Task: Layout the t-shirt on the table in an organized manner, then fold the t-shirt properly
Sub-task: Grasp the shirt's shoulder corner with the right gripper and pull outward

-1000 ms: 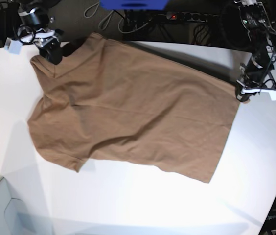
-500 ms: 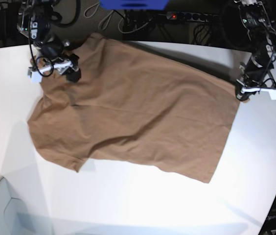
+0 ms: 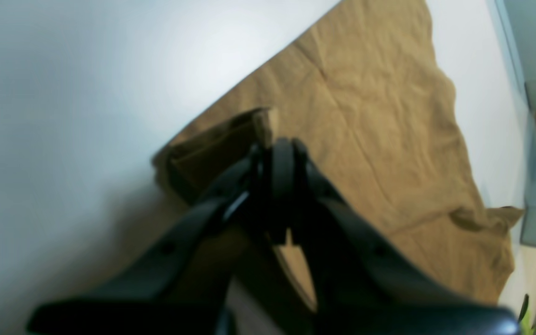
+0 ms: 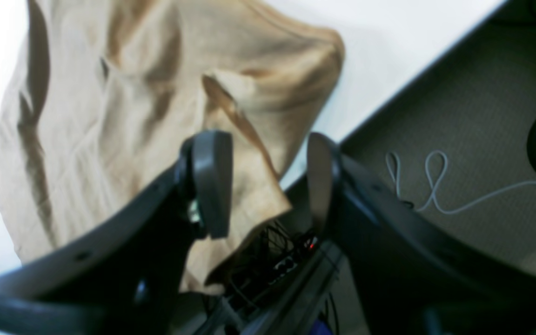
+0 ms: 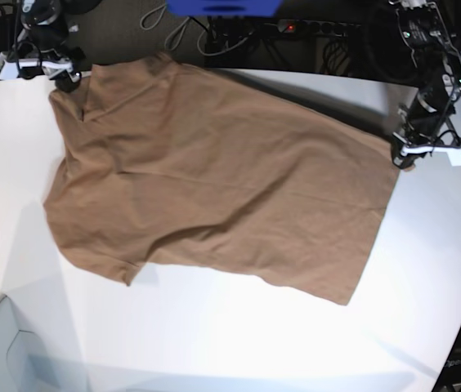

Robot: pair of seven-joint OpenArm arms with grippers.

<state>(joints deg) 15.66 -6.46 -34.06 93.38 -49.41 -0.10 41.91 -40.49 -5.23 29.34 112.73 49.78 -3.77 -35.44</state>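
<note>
The plain brown short-sleeved soft-fabric t-shirt [image 5: 214, 184] lies spread diagonally across the large smooth white tabletop [image 5: 239, 343], its collar end toward the upper left of the base view and its hem toward the right and lower right; one part at the upper left appears to overhang the table edge. The left gripper [image 3: 277, 160], at the right edge of the base view, has its jaws pressed together on a small folded corner of the hem. The right gripper [image 4: 268, 181], at the upper left of the base view, stands with jaws parted above the shoulder region and holds nothing. The fabric is judged light, limp and non-fragile: it creases readily, drapes under its own weight and slides easily on the smooth surface, so a single pinch drags the whole garment. Recommended hold points are reinforced edges: the hem corners, the shoulder seams and the collar rim. Pulling opposite corners taut should flatten the shallow wrinkles across the body.
</note>
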